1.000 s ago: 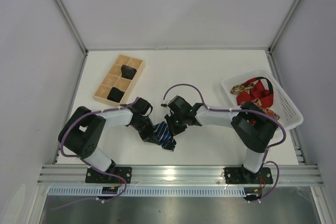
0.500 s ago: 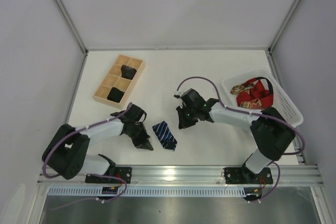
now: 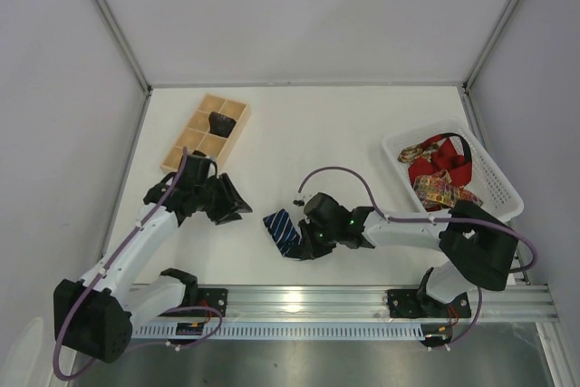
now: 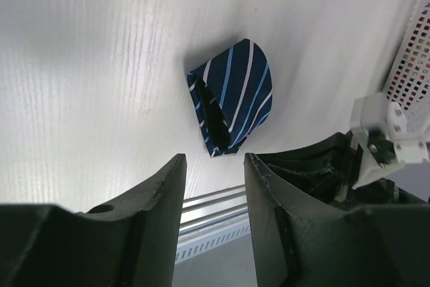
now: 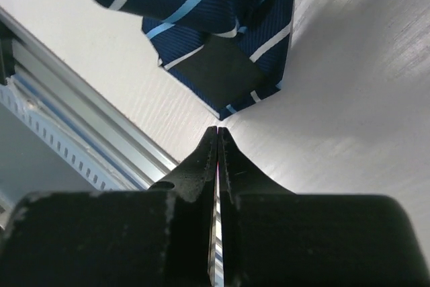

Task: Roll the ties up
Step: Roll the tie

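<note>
Scanning the white table (image 3: 362, 124), we find a pale wooden divided tray (image 3: 192, 124). Right of it, toward the arm bases, the navy pale-striped fabric tie (image 4: 242, 92) lies folded flat. The left gripper (image 4: 213, 159), beside the tray, is parted and empty. Farther right, the right gripper (image 5: 218, 129) is closed and empty.

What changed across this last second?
The left gripper drew off the folded navy striped tie, swung back toward the wooden compartment tray and opened. The right gripper pulled away, then came back shut to a corner of the tie. Tie, tray and white plastic basket stayed put.
</note>
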`<state>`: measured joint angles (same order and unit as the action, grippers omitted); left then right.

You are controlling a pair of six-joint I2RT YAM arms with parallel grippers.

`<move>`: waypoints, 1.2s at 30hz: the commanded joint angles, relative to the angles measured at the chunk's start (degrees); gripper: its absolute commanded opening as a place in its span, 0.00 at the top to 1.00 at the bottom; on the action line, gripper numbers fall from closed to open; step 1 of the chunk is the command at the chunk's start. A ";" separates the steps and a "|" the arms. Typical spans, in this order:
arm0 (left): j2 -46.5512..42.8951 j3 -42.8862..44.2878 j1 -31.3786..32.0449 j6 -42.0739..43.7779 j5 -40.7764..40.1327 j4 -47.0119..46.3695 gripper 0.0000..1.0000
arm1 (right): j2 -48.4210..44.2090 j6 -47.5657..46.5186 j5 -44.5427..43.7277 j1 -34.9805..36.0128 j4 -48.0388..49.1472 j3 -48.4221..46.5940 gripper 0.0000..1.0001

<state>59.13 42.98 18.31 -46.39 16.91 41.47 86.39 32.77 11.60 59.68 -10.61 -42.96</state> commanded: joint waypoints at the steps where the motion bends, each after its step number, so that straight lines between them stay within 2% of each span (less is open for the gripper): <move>1: -2.35 1.58 -2.22 4.46 2.69 2.03 0.54 | 2.46 5.71 -3.24 0.79 7.00 0.42 1.00; 10: -5.96 -0.09 -3.36 4.91 4.71 3.53 0.54 | 6.77 8.53 -4.56 0.88 9.91 0.60 1.00; 15: -7.10 -1.67 -3.89 4.73 6.03 3.35 0.54 | 8.00 9.15 -7.98 0.09 5.52 0.16 1.00; 21: -7.63 -1.50 -4.50 4.91 7.35 3.35 0.53 | 7.65 7.22 -10.45 -6.58 0.86 1.12 1.00; 26: -7.45 -1.23 -5.21 5.96 7.88 4.05 0.53 | 9.94 2.30 -11.51 -12.21 -3.35 -2.37 1.00; 31: -7.36 -1.58 -6.09 7.19 7.97 4.58 0.52 | 8.54 -0.34 -12.92 -10.64 -4.95 -6.34 1.00; 36: -6.40 -2.20 -7.05 8.07 8.93 3.26 0.47 | 9.32 3.25 -10.10 -5.90 -4.24 -10.03 1.00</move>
<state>52.62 41.15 12.27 -40.29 23.86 45.69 94.48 35.55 1.61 51.11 -12.21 -49.56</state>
